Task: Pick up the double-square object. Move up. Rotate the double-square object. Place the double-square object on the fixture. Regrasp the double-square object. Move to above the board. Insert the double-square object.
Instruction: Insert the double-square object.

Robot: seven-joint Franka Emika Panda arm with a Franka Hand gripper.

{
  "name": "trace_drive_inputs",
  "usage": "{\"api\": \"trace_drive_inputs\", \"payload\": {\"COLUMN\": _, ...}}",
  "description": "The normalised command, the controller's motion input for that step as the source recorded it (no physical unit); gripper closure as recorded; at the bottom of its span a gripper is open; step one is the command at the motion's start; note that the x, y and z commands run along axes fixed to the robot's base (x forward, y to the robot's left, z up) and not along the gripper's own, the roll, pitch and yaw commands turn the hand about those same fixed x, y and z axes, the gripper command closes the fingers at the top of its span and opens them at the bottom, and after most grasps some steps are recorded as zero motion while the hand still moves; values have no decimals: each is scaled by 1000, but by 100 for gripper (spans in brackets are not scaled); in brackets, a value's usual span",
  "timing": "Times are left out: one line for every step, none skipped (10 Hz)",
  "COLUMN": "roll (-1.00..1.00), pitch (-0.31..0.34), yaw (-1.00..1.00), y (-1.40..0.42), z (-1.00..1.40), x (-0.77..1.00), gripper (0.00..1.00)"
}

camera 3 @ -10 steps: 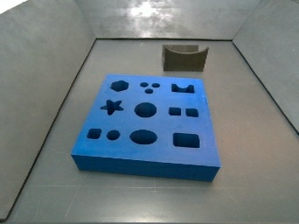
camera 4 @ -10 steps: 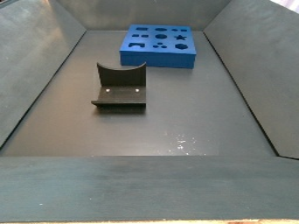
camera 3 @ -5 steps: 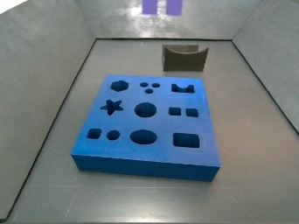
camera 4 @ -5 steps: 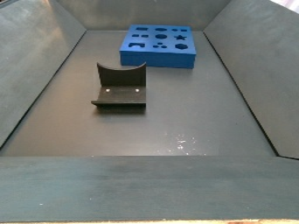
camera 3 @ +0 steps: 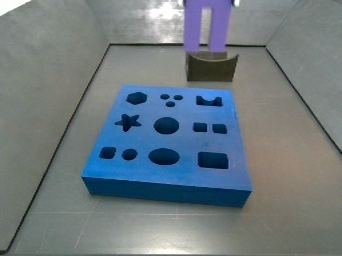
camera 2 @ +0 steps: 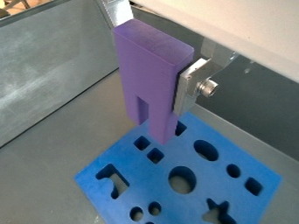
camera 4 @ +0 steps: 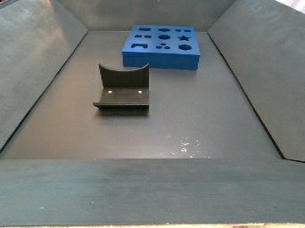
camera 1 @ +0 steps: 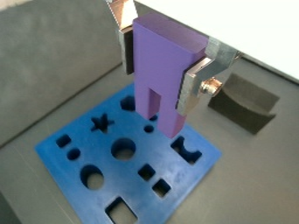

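Smooth purple block pinched above one blue board
The gripper [camera 1: 163, 66] clamps the matte double-square object [camera 1: 162, 74], two prongs down, over the board [camera 1: 128, 162]; one dark curved fixture [camera 3: 211, 67] sits far.

Even, fairly dim overhead light. Glare whitens the back wall [camera 3: 174, 25] behind the fixture [camera 3: 210, 67]. The gripper [camera 1: 163, 54], holding the double-square object [camera 1: 162, 70] above the board [camera 1: 117, 179], looks soft, perhaps slightly blurred.
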Motion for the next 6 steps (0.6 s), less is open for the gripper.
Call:
{"api": "trace_drive_inputs", "payload": {"roll": 120, "pitch": -60, "yaw": 40, "y": -94, "z": -391, "x": 289, "gripper": 100}}
{"api": "trace_drive_inputs", "payload": {"roll": 149, "pitch": -51, "yaw": 26, "y": -114, "z": -391, "x": 234, "gripper": 100}}
{"api": "trace_drive_inputs", "payload": {"roll": 214, "pitch": -77, "yaw": 46, "y": -157, "z": -409, "x": 177, "gripper": 100}}
{"api": "trace_drive_inputs", "payload": {"roll": 266, "pitch": -117, "yaw": 69, "y": -203, "z": -411, "x": 146, "gripper": 100}}
{"api": "trace_drive_inputs", "payload": {"roll": 274, "pitch": -149, "yaw": 63, "y": -203, "z": -420, "x": 109, "gripper": 100}}
{"api": "trace_drive_inputs", "payload": {"roll": 251, "pitch": -163, "yaw": 51, "y": -186, "z": -409, "x": 111, "gripper": 100}}
